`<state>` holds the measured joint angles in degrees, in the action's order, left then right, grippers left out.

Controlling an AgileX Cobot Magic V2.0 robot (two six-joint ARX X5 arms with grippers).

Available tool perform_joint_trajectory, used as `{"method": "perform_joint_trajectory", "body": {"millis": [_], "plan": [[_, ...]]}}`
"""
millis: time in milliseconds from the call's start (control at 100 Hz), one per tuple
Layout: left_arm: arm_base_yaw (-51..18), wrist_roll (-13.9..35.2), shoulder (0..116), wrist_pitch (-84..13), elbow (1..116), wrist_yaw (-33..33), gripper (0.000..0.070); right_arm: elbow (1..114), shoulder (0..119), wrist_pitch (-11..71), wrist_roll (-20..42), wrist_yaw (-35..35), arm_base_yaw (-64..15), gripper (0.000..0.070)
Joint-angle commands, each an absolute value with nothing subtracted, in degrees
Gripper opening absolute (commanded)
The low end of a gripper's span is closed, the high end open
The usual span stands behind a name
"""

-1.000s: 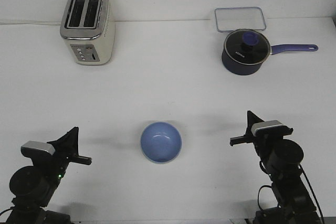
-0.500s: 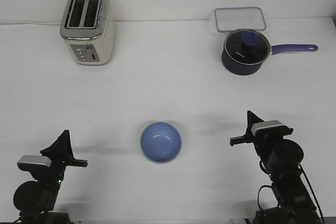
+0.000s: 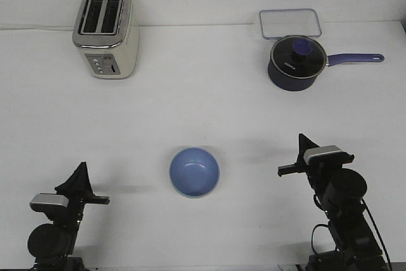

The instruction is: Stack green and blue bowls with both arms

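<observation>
The blue bowl (image 3: pixel 194 172) is sitting upright on the white table (image 3: pixel 203 106), a little below the middle of the front view. A thin pale rim is showing along its lower edge, but I cannot tell if that is the green bowl. Nothing is touching the bowl, and bare table is lying all around it.

At about 8 o'clock from the bowl, the left gripper (image 3: pixel 80 188) is sitting low near the bottom edge of the view, well apart from the bowl. Its two black prongs are pressed together with nothing between them, so it is shut. At about 3 o'clock from the bowl, the right gripper (image 3: pixel 297 155) is waiting, also well apart. Its prongs are pressed together too, and they are holding nothing.

Far off at about 11 o'clock, a cream toaster (image 3: pixel 106 33) is standing near the back edge of the table. At about 1 o'clock, a dark saucepan (image 3: pixel 295 63) with a purple handle is sitting with its lid on. A clear box lid (image 3: pixel 290 22) is lying just behind the pan. A wide stretch of bare table is lying between these things and the bowl.
</observation>
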<state>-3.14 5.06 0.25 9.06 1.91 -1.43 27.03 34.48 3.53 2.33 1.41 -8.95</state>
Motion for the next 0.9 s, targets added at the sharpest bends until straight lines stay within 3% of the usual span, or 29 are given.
{"method": "perform_joint_trajectory", "body": {"millis": [0,890], "plan": [[-3.1,4.1,0.2,9.8,0.8,-1.3,0.0013,27.3,34.5,2.7,2.1,1.3,-9.1,0.0],[-3.1,4.6,0.2,9.4,0.8,-1.3,0.0013,27.3,33.8,3.0,2.1,1.3,-9.1,0.0]]}}
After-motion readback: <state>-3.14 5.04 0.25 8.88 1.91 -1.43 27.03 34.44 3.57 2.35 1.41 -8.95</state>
